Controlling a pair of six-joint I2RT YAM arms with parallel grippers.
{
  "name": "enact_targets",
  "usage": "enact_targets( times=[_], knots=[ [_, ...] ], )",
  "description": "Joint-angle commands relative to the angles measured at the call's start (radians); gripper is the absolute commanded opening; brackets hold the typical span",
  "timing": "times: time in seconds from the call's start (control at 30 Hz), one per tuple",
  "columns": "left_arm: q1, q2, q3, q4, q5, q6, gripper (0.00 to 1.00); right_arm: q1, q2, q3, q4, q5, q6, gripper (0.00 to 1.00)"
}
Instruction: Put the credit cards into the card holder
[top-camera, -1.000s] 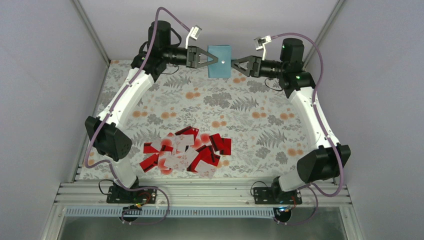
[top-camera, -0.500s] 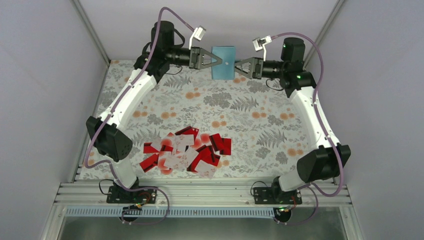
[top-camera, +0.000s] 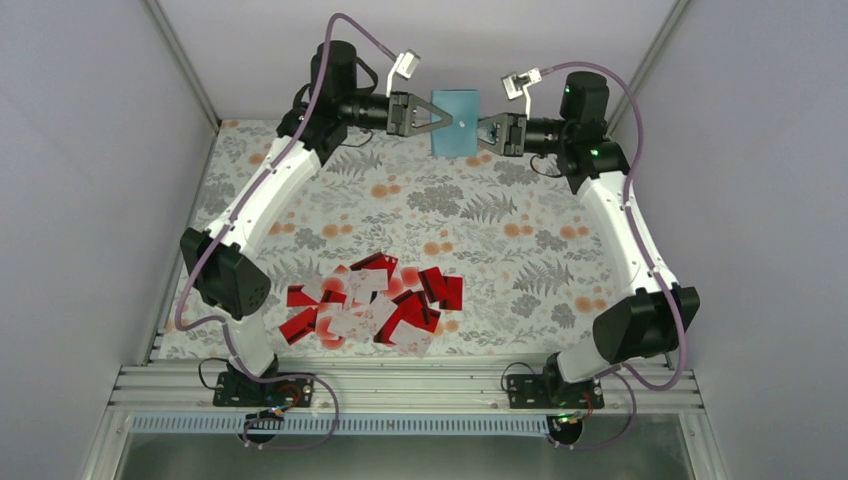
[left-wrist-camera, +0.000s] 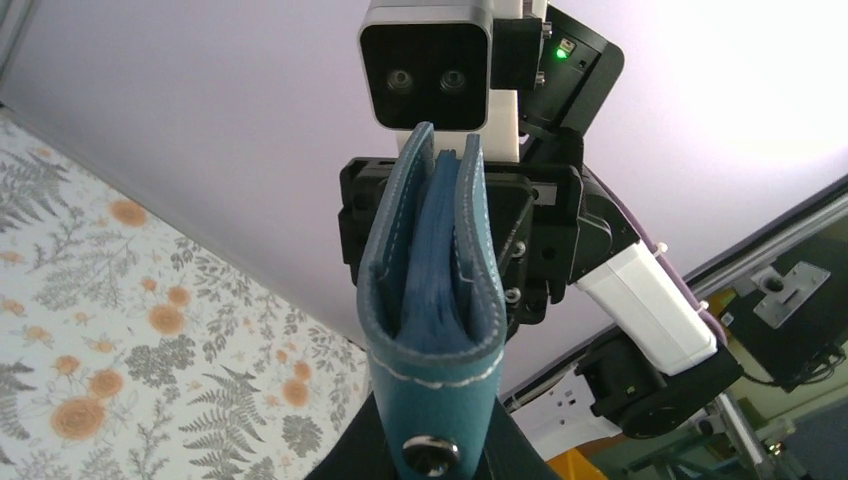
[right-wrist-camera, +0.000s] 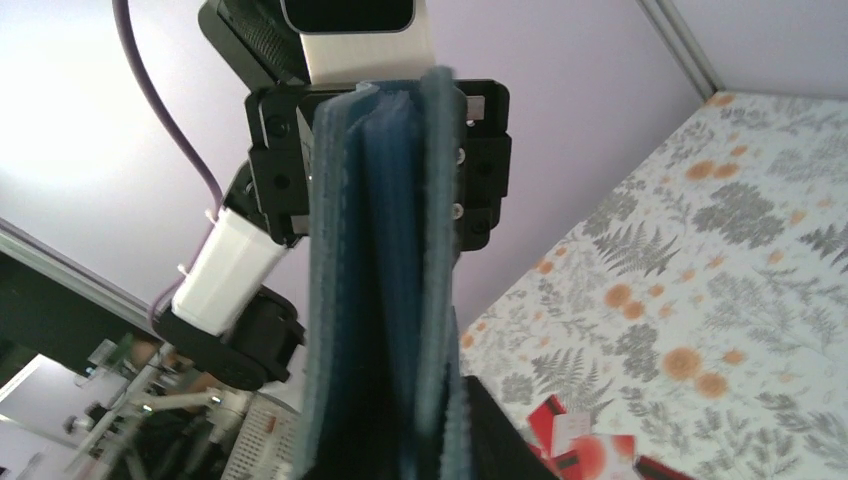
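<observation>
The teal card holder (top-camera: 456, 121) hangs in the air above the table's far edge, between my two grippers. My left gripper (top-camera: 437, 120) is shut on its left end, where the snap button sits (left-wrist-camera: 432, 455). My right gripper (top-camera: 483, 131) is shut on the opposite edge. In the left wrist view the card holder (left-wrist-camera: 432, 300) gapes slightly, showing a darker blue inside. The right wrist view shows the card holder (right-wrist-camera: 380, 250) edge-on, with one dark finger (right-wrist-camera: 500, 440) beside it. The credit cards (top-camera: 372, 305), red ones and white ones with a red spot, lie in a loose pile near the front.
A floral cloth (top-camera: 520, 230) covers the table. Grey walls and metal frame posts (top-camera: 185, 65) close in the back and both sides. A metal rail (top-camera: 420, 385) carrying the arm bases runs along the near edge.
My left gripper carried the card holder a little to the right, toward the right gripper. The right gripper, open before, has shut on the holder's edge. The pile of cards has not moved.
</observation>
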Motion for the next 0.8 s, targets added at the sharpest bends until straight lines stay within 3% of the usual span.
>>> enact_targets(
  times=[0.0, 0.17, 0.23, 0.33, 0.53, 0.67, 0.77],
  knots=[
    [-0.012, 0.024, 0.034, 0.016, -0.035, -0.006, 0.16, 0.016, 0.002, 0.026, 0.041, -0.021, 0.03, 0.05],
    [-0.012, 0.021, 0.039, -0.06, -0.125, 0.053, 0.68, 0.016, 0.008, 0.019, 0.017, 0.05, 0.036, 0.04],
    [-0.01, 0.02, 0.048, -0.117, -0.17, 0.103, 0.77, 0.016, 0.009, 0.023, -0.028, 0.136, 0.017, 0.04],
    [0.005, 0.024, 0.07, -0.237, -0.292, 0.198, 1.0, 0.016, 0.005, 0.013, -0.114, 0.306, 0.001, 0.04],
    [0.039, -0.061, -0.022, -0.324, -0.671, 0.257, 1.0, 0.042, 0.082, 0.037, -0.31, 0.652, -0.001, 0.04],
    [0.117, -0.128, -0.249, -0.207, -0.689, 0.189, 1.0, 0.094, 0.17, 0.11, -0.427, 0.895, 0.044, 0.04],
    [0.079, -0.12, -0.23, -0.276, -0.821, 0.271, 1.0, 0.116, 0.241, 0.143, -0.463, 0.914, 0.1, 0.04]
  ],
)
